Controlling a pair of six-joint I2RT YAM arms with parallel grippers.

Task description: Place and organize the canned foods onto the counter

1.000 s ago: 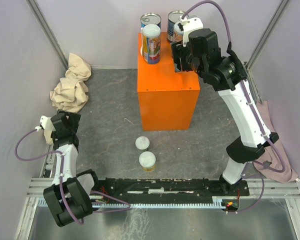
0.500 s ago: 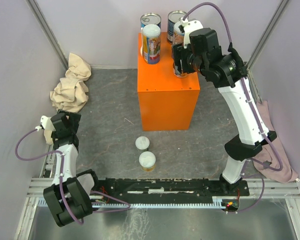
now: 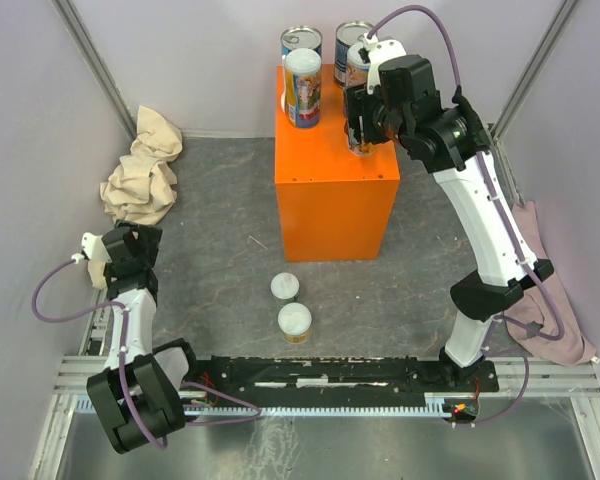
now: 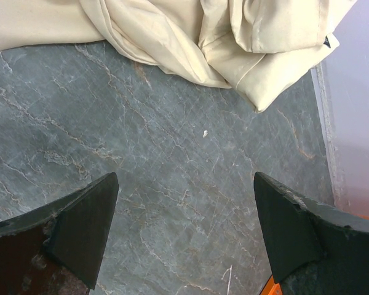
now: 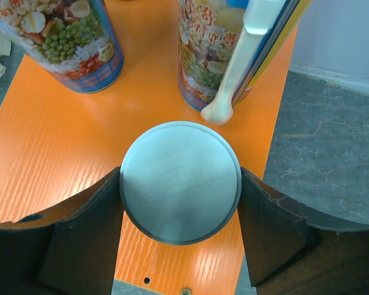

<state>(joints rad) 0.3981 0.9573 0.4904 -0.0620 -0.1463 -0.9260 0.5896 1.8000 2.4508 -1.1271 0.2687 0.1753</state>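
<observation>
Right fingers (image 5: pixel 86 227) clamp a can (image 5: pixel 179 181), plain pale grey-blue round lid, lower centre over orange surface (image 5: pixel 49 153). Left fingers (image 4: pixel 80 227) spread wide, holding nothing.

Orange counter (image 3: pixel 335 212), beige cloth (image 3: pixel 140 178), silver-lidded can (image 5: pixel 180 182)

In the right wrist view the can (image 5: pixel 179 181) between the jaws shows only its lid, with its label out of sight. The blue-banded can (image 5: pixel 67 43) and the pale-labelled can (image 5: pixel 209 49) run off the upper edge, and the latter is crossed by a blurred white strip (image 5: pixel 243 61) I can't identify. From overhead, the right gripper (image 3: pixel 358 135) covers most of that held can at the upper right of the orange surface (image 3: pixel 330 160), and the arm hides part of the pink cloth (image 3: pixel 555 335) at the right, while in the left wrist view the beige cloth (image 4: pixel 172 31) is cut by the top edge.
</observation>
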